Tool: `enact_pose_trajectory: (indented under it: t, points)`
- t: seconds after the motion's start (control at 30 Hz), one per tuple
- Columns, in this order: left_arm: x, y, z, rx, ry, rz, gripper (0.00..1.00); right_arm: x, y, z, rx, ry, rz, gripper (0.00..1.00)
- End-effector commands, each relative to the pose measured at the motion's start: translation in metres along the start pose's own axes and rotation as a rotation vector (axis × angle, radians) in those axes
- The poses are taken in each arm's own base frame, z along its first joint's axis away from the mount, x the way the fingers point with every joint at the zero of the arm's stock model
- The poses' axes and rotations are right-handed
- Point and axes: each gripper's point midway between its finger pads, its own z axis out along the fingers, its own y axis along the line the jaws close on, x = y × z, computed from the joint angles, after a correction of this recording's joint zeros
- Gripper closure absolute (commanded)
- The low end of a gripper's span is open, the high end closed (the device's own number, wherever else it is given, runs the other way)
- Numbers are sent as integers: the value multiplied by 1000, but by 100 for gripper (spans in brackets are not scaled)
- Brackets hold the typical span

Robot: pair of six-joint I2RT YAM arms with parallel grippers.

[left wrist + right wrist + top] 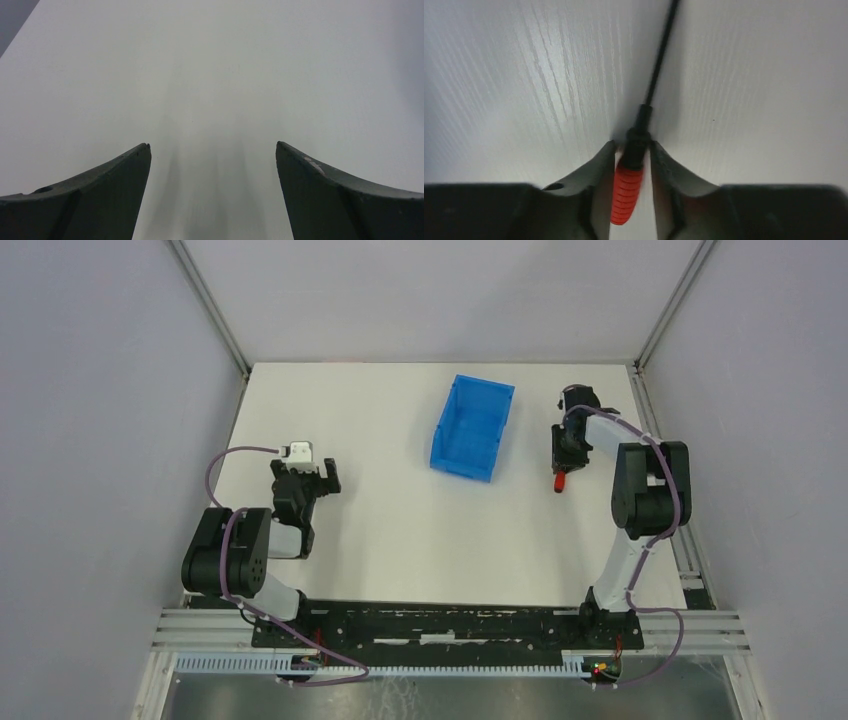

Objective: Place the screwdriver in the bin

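Note:
The screwdriver (560,482) lies on the white table at the right, its red handle toward me and its thin black shaft pointing away. My right gripper (566,456) stands right over it. In the right wrist view the red ribbed handle (626,192) runs between the two fingers, and my right gripper (634,146) is not yet shut on the screwdriver, fingertips either side of the black collar with small gaps. The blue bin (462,462) sits on the table to the left of that gripper, apart from it, with nothing inside. My left gripper (318,478) hovers open at the left, (212,150) nothing between its fingers.
Grey enclosure walls and metal corner posts (210,310) border the table. The right table edge and a rail (690,550) run close beside the right arm. Bare white tabletop (400,540) lies between the two arms.

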Motion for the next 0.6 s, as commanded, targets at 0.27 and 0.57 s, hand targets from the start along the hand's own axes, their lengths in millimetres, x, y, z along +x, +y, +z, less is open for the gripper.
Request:
enact_pose_trajectory:
  t: [0.27,0.57]
  points:
    - [-15,-1,2,-2,-53,-34,0,-68,-5,-91,-5,-109,-37,100]
    - [-15,-1,2,-2,-54,-34,0,-107,-2,-169,-37,-290,52,100]
